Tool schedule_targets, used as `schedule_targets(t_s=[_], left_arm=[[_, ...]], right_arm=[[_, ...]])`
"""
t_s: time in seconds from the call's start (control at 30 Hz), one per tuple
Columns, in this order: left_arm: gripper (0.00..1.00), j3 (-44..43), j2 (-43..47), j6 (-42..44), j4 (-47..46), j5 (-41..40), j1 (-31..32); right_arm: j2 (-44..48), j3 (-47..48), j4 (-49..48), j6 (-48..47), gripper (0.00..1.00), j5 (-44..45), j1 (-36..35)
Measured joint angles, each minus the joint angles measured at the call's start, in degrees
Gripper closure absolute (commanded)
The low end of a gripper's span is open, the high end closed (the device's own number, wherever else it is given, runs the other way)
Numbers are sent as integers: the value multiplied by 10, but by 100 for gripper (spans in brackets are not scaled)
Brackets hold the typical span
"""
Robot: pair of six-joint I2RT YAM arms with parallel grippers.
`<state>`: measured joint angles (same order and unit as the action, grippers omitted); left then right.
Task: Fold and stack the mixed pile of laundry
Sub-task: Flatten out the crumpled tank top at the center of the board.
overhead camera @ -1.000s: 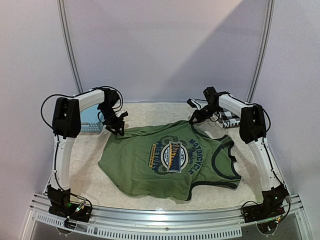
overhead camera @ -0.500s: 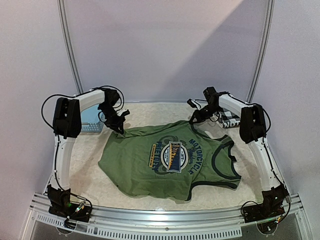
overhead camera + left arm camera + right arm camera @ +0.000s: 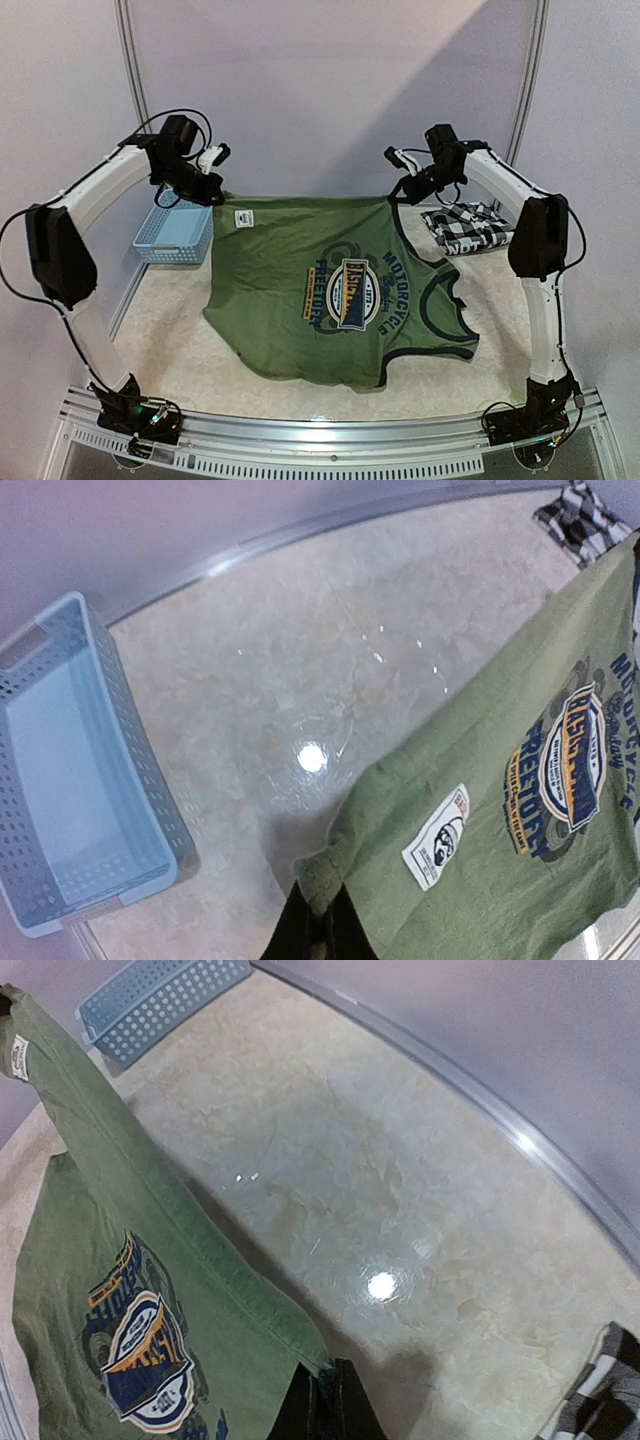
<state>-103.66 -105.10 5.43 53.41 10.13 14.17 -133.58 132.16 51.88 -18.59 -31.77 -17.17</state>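
One light blue lattice basket (image 3: 172,235) stands at the far left of the table (image 3: 170,350), close to the back rim. The left wrist view looks down into it and shows only its perforated walls and smooth floor. Both garments are outside it.

There are two garments. The olive-green sleeveless shirt (image 3: 320,290) hangs in the middle of the table. Its upper edge is stretched level between the two grippers and its lower part drapes onto the table near the front. The blue-orange chest emblem (image 3: 350,293) faces the top camera, turned sideways, and a small white label (image 3: 241,218) sits near the left-hand corner. The black-and-white checked shirt (image 3: 465,228) lies on the table at the far right, apart from the green one and just below the right arm. It looks like a compact folded bundle, though the fold is hard to make out.

There are two grippers, both raised above the table. The left gripper (image 3: 207,188) is pinched tight on the shirt's upper left corner, just above the label. The right gripper (image 3: 401,190) is clamped on the opposite upper corner, beside the dark-trimmed armhole.
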Motion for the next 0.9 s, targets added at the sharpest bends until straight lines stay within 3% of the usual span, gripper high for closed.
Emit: schedule_targets(t_s=[0.4, 0.63, 0.9], left_arm=[[100, 98, 187, -25, -64, -20, 6], [100, 155, 348, -27, -126, -28, 58], [100, 141, 467, -35, -145, -34, 133]], right_arm=[[209, -80, 16, -19, 100, 14, -1], [364, -127, 38, -49, 100, 14, -5], [490, -122, 99, -114, 100, -3, -32]])
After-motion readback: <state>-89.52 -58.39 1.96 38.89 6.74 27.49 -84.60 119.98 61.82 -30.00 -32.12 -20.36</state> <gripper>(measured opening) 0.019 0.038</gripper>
